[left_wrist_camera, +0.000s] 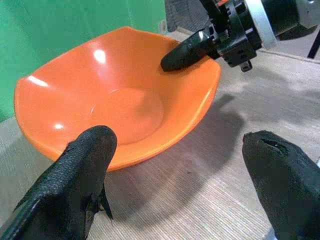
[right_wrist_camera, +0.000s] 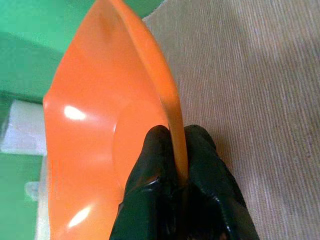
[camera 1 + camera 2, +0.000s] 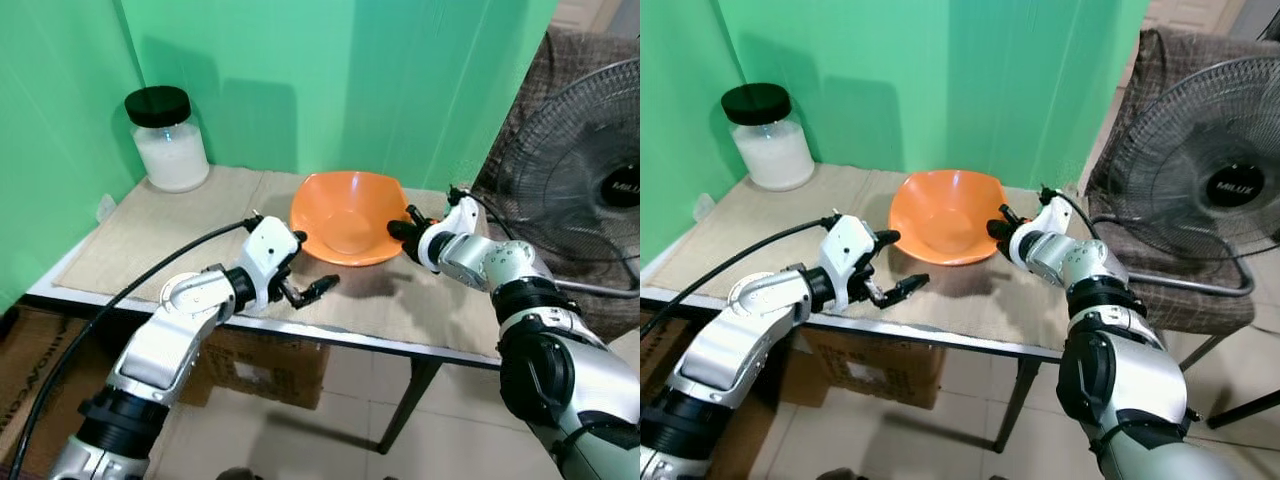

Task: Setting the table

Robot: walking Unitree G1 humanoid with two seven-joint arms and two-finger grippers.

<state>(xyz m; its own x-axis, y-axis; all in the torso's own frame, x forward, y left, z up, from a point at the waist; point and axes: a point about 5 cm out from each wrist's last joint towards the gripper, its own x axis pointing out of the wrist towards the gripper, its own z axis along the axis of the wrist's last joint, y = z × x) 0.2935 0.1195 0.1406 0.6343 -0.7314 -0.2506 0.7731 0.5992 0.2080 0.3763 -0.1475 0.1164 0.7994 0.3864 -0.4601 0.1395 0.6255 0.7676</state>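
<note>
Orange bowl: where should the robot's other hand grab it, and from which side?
Probably the orange bowl is best pinched at its thin rim nearest the open left gripper, coming from the robot's left. The right gripper already pinches the opposite rim, one finger inside, one outside.

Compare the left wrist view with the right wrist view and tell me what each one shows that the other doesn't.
Left wrist view alone: the left gripper with its black fingers spread open above the beige woven table mat, and the whole hollow of the shiny orange plastic bowl.

Right wrist view alone: the right gripper seen close, pinching the bowl's thin rim from both sides.

Both: the bowl, the mat, the green wall, and the right gripper at the bowl's edge.
</note>
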